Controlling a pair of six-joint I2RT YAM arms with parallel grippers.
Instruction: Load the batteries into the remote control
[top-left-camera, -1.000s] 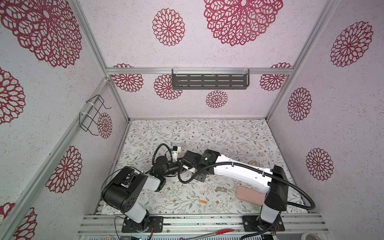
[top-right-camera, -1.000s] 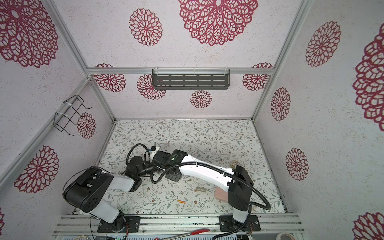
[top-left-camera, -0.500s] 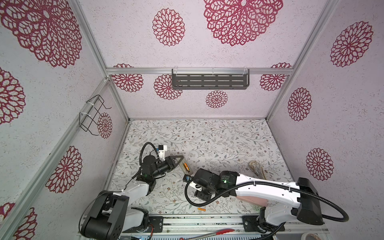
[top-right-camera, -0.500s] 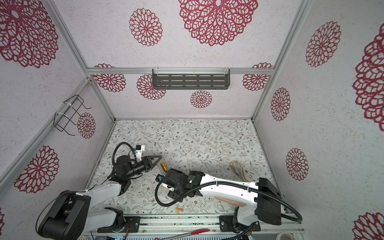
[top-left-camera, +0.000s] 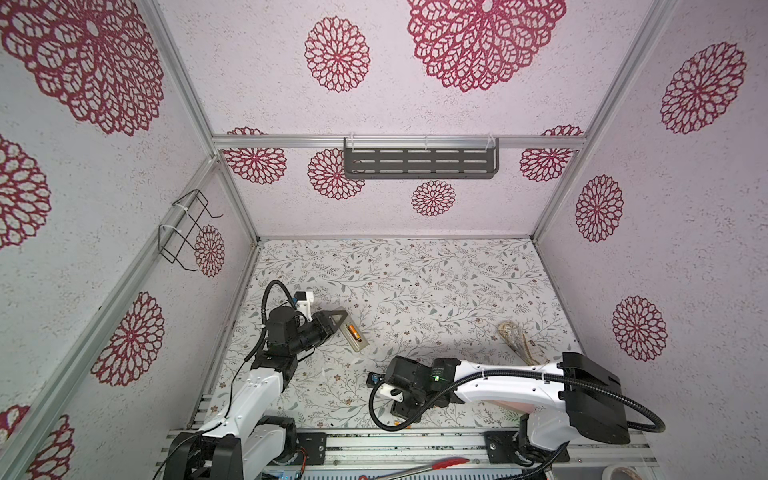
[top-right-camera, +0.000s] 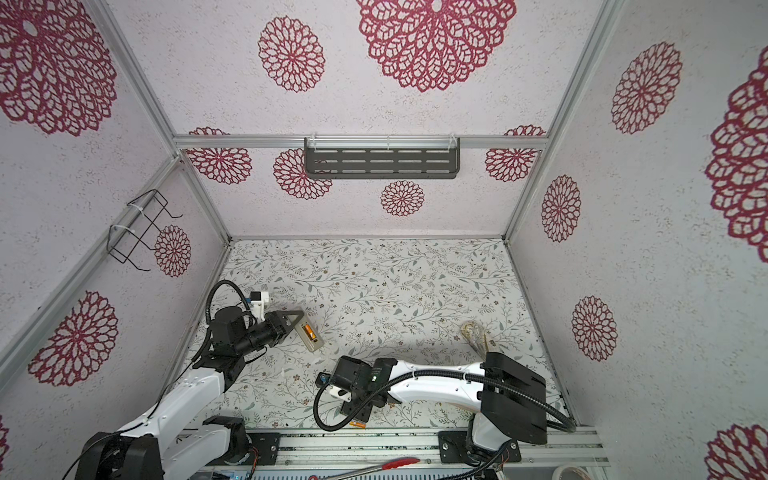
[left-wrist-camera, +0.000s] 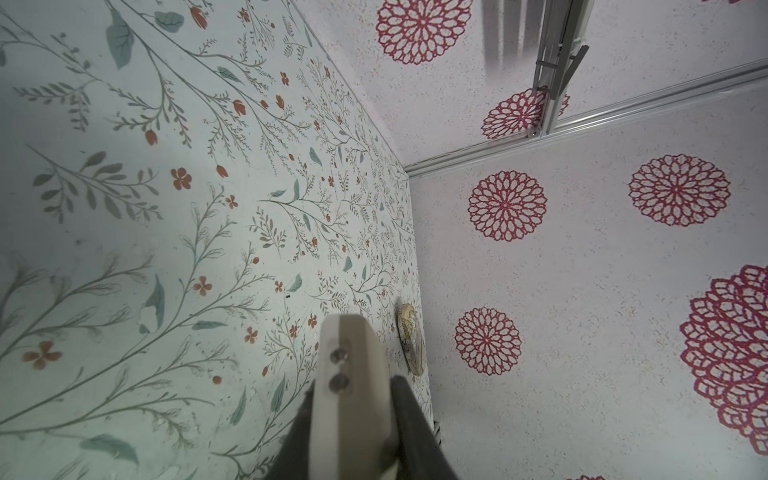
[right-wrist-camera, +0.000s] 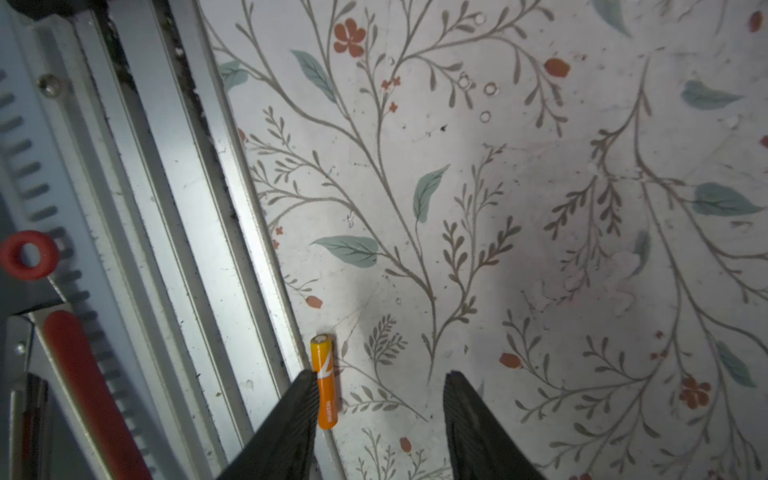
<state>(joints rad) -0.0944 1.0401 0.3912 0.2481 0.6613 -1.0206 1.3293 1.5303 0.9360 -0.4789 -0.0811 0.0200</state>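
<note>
While the remote control (top-left-camera: 354, 335) is held back-side up toward the left of the floral table (top-left-camera: 415, 286), we can see a seated battery (top-left-camera: 353, 330) already sitting orange in its open compartment, and it shows up the same in both top views. The left gripper (top-left-camera: 340, 322) has its dark fingers (left-wrist-camera: 409, 419) clamped on the near end of the remote, one on each long side. In the left wrist view the remote's pale end sticks straight out between them. The remote is held well off the table.

The loose battery (right-wrist-camera: 325, 382) is down at the front edge of the table, lying flat right along the aluminium rail (right-wrist-camera: 187, 208). The right gripper (right-wrist-camera: 380, 374) hangs right over that spot with its fingers well apart. One fingertip is still a little above the battery, not touching, and the other is well clear of it.

Further out, there's a red-handled tool (right-wrist-camera: 83, 395) on the far side of the rail, and a beige tangled thing (top-left-camera: 515, 338) on the table near the right wall.
</note>
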